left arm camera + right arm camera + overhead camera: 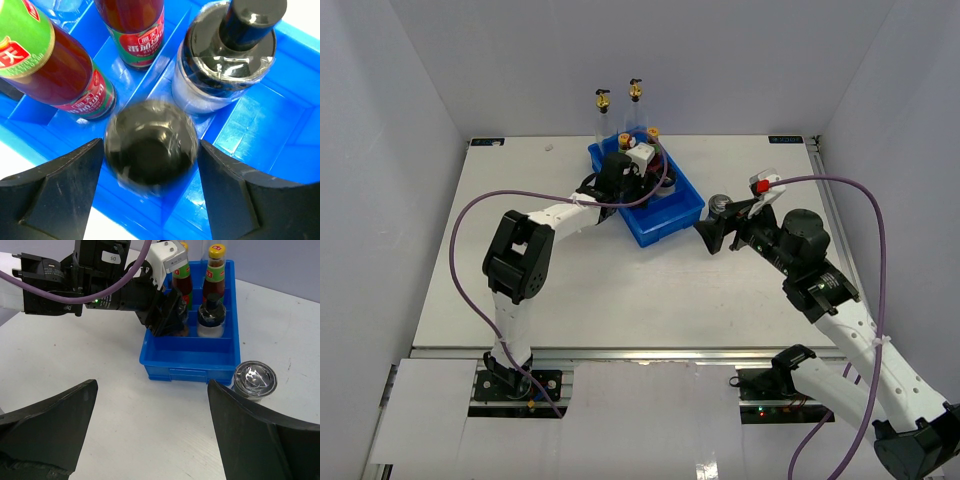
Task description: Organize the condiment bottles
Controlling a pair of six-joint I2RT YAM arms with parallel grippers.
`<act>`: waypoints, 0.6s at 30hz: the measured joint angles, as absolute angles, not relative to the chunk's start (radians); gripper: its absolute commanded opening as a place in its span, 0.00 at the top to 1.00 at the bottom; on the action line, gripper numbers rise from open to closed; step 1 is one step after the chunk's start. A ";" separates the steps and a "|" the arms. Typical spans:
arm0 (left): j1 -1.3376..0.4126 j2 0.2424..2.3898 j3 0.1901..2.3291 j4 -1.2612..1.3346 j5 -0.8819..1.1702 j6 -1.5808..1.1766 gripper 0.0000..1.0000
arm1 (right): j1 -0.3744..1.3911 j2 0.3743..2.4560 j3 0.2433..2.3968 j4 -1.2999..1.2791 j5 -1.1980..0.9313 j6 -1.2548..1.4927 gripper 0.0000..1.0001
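While left claw straddles blurred jar over tray | right claw agape

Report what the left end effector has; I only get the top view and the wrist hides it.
Observer: In the left wrist view a black-topped jar fills the gap between the left end effector's fingers, over the tray. The jar is blurred, and the fingers are opening, not gripping it.
Operator: Name what stands nearest it.
Observer: A plastic-wrapped jar, upright in the tray right beside it.
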State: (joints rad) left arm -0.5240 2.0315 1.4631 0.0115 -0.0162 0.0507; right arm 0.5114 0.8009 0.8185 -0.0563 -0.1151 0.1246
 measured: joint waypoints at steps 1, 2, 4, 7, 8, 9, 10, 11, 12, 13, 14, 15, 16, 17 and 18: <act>-0.524 2.031 1.463 0.014 -0.017 0.049 0.13 | 0.511 0.799 0.818 -0.056 -0.114 0.125 0.03; -0.524 2.031 1.463 0.016 -0.017 0.047 0.13 | 0.511 0.796 0.818 -0.056 -0.112 0.125 0.03; -0.524 2.031 1.463 0.017 -0.017 0.044 0.10 | 0.511 0.791 0.818 -0.056 -0.110 0.125 0.03; -0.524 2.031 1.463 0.009 -0.019 0.041 0.03 | 0.511 0.784 0.818 -0.057 -0.110 0.125 0.03; -0.524 2.029 1.463 0.002 -0.019 0.038 0.02 | 0.511 0.781 0.818 -0.058 -0.110 0.125 0.03; -0.524 2.027 1.463 -0.006 -0.020 0.035 0.02 | 0.511 0.778 0.818 -0.058 -0.109 0.125 0.03; -0.524 2.023 1.463 -0.016 -0.020 0.033 0.02 | 0.511 0.774 0.818 -0.058 -0.108 0.125 0.03; -0.524 2.017 1.463 -0.030 -0.020 0.030 0.02 | 0.511 0.771 0.818 -0.058 -0.106 0.125 0.03; -0.524 2.007 1.463 -0.048 -0.020 0.028 0.02 | 0.511 0.768 0.818 -0.059 -0.105 0.125 0.03; -0.524 1.995 1.463 -0.067 -0.020 0.026 0.02 | 0.511 0.766 0.818 -0.061 -0.103 0.125 0.03; -0.524 1.979 1.466 -0.089 -0.020 0.020 0.02 | 0.511 0.765 0.818 -0.062 -0.101 0.125 0.03; -0.524 1.959 1.470 -0.112 -0.020 0.012 0.02 | 0.511 0.765 0.818 -0.063 -0.098 0.125 0.03; -0.524 1.935 1.474 -0.136 -0.020 0.005 0.02 | 0.511 0.766 0.818 -0.064 -0.095 0.125 0.03; -0.525 1.909 1.483 -0.158 -0.019 -0.001 0.02 | 0.511 0.768 0.818 -0.066 -0.089 0.125 0.03; -0.525 1.884 1.492 -0.178 -0.019 -0.005 0.02 | 0.511 0.770 0.818 -0.068 -0.083 0.125 0.03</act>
